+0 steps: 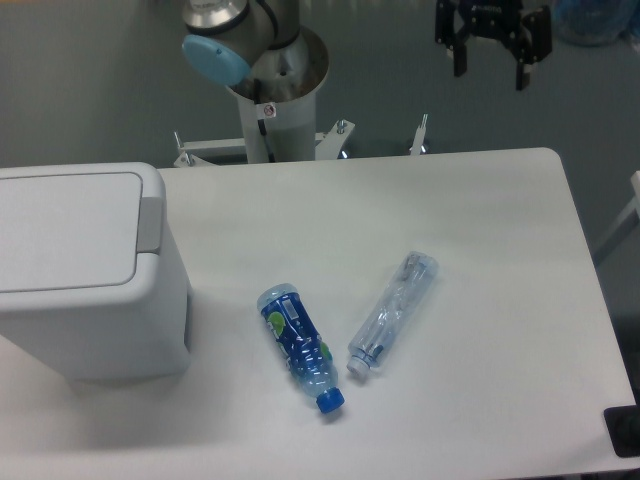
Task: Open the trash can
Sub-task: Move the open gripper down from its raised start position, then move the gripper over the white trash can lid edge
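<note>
Bin (80, 270) at left, lid shut.
Two bottles (300, 347) (392, 312) lie centre; claw (492, 60) spread wide, upper right, holding nothing.

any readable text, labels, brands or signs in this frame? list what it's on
No text can be read.
Bottle with the blue label: printing on it, too blurred to read.
Robot base column: small red-and-white sticker, too small to read.
Clear bottle, trash can: no visible text.
</note>
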Controlling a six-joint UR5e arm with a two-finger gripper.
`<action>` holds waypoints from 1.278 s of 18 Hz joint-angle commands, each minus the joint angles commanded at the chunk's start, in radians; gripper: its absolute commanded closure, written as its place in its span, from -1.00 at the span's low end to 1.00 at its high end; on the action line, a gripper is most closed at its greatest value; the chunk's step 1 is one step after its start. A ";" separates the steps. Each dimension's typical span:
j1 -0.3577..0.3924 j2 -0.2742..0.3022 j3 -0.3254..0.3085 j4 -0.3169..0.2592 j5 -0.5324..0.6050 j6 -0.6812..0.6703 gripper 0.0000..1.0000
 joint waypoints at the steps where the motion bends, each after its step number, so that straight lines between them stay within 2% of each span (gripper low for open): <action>1: 0.000 0.008 -0.011 0.003 0.002 0.000 -1.00; 2: 0.000 0.017 -0.026 0.002 0.002 0.000 -1.00; 5: -0.006 0.015 -0.014 -0.002 -0.002 -0.003 -1.00; 8: -0.035 0.017 -0.009 -0.002 -0.035 -0.089 -1.00; 15: -0.195 0.009 0.000 0.012 -0.089 -0.535 -1.00; 23: -0.354 -0.018 0.014 0.044 -0.233 -0.975 -1.00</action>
